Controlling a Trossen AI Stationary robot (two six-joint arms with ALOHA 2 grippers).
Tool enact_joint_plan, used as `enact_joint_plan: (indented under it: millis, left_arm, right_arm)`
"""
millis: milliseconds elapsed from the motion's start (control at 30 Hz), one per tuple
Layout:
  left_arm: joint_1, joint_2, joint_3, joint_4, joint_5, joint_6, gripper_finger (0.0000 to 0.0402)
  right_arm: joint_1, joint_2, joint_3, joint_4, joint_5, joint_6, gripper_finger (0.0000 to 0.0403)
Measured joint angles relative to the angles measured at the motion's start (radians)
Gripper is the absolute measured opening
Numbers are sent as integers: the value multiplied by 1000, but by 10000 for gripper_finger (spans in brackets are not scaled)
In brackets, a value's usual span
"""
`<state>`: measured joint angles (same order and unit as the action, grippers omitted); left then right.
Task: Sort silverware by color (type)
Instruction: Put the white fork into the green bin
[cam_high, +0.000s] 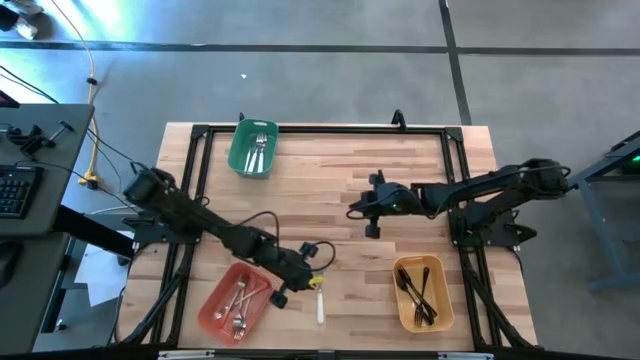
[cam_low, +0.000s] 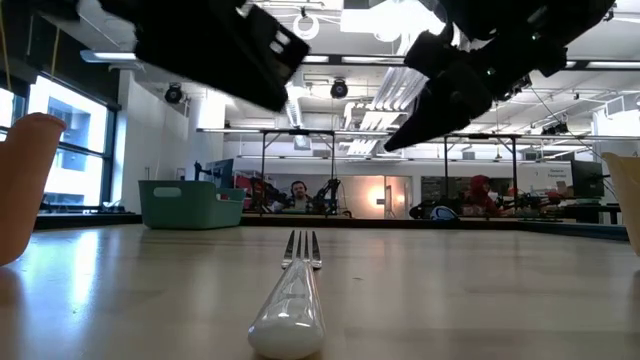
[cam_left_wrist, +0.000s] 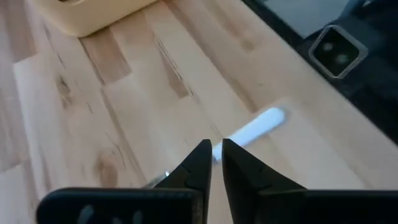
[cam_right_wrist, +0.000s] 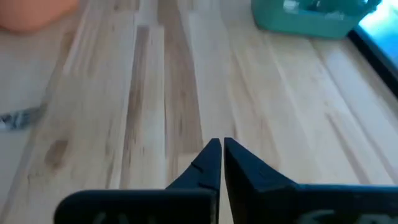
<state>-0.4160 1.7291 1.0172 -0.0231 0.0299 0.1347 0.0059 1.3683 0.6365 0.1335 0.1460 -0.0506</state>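
Your left gripper (cam_left_wrist: 216, 163): jaws nearly shut, empty, white fork (cam_left_wrist: 252, 129) just beyond tips. Right gripper (cam_right_wrist: 221, 158): jaws closed, empty.

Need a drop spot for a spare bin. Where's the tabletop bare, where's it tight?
Bare: the far right corner beyond the right gripper, and the wood between the green bin and the left gripper. Also the near strip between the white fork and the yellow bin. Tight: near left, where the red bin, left gripper and fork bunch together.
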Motion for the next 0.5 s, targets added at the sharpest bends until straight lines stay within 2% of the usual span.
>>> enact_joint_plan:
  millis: [133,267,500]
  left_arm:
    - [21,109,-1,75,2,2,33]
    - [33,205,9,130,-31,-1,18]
    - [54,271,28,133,-125,-24,2]
  right_arm:
    - [-13,-38,0,5,-1,-15,2]
    - [-13,-56,0,15,1,-34,0]
    - [-13,-67,1,9,1,-35,0]
